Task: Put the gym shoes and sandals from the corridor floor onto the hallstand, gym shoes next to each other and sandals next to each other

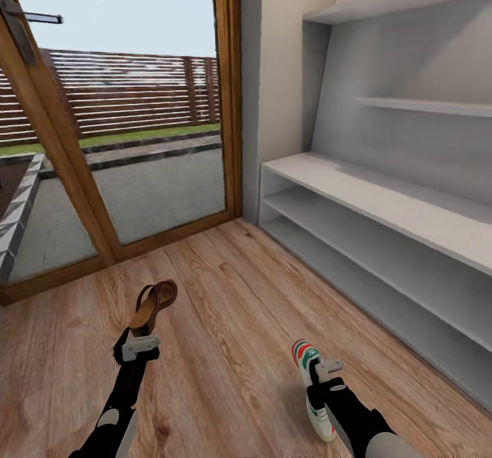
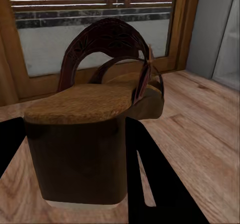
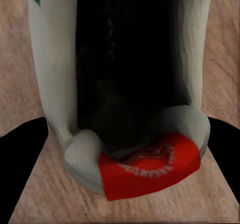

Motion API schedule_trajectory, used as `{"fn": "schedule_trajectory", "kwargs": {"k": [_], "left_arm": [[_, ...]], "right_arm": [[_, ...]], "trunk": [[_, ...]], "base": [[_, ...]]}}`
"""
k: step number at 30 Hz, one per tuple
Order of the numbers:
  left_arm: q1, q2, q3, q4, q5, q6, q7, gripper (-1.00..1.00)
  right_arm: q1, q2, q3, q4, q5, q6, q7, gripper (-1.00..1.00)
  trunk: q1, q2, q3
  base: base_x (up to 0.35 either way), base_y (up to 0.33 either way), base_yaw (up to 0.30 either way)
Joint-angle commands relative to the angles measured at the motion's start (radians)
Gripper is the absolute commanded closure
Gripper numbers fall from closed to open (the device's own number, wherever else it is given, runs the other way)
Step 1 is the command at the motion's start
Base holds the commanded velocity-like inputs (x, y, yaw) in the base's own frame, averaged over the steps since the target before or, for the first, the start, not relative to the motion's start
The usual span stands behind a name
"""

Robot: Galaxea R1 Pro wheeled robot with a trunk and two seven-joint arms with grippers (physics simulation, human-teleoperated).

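Observation:
My left gripper (image 1: 141,335) is shut on a brown sandal (image 1: 154,305), held heel-down with its strap end pointing up and away over the corridor floor (image 1: 225,287). In the left wrist view the sandal's block heel (image 2: 80,154) sits between the black fingers (image 2: 165,189). A white gym shoe (image 1: 307,361) with teal and red stripes is in my right gripper (image 1: 318,378), which is shut on it. Its dark opening and red heel tab (image 3: 147,169) show in the right wrist view. The hallstand (image 1: 383,198) stands along the right wall, shelves bare.
A glass door in a brown wooden frame (image 1: 234,102) closes the far end, its handle (image 1: 20,24) at upper left. A beige wall strip (image 1: 287,68) separates door and rack. Wood-plank floor stretches between my arms and the rack's low shelves (image 1: 355,239).

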Motion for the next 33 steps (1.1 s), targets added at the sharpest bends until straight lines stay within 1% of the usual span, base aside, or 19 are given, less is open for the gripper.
{"fn": "schedule_trajectory", "kwargs": {"k": [1, 25, 28, 33], "left_arm": [[0.0, 0.0, 0.0, 0.0, 0.0, 0.0, 0.0, 1.0], [0.0, 0.0, 0.0, 0.0, 0.0, 0.0, 0.0, 1.0], [0.0, 0.0, 0.0, 0.0, 0.0, 0.0, 0.0, 1.0], [0.0, 0.0, -0.002, 0.0, 0.0, 0.0, 0.0, 1.0]], "right_arm": [[0.0, 0.0, 0.0, 0.0, 0.0, 0.0, 0.0, 1.0], [0.0, 0.0, -0.002, 0.0, 0.0, 0.0, 0.0, 1.0], [0.0, 0.0, -0.002, 0.0, 0.0, 0.0, 0.0, 1.0], [0.0, 0.0, -0.002, 0.0, 0.0, 0.0, 0.0, 1.0]], "trunk": [[0.0, 0.0, 0.0], [0.0, 0.0, 0.0], [0.0, 0.0, 0.0], [0.0, 0.0, 0.0]], "base": [[0.004, 0.005, -0.262], [0.004, 0.001, -0.267], [0.159, 0.022, -0.215], [0.293, 0.061, -0.067]]}}
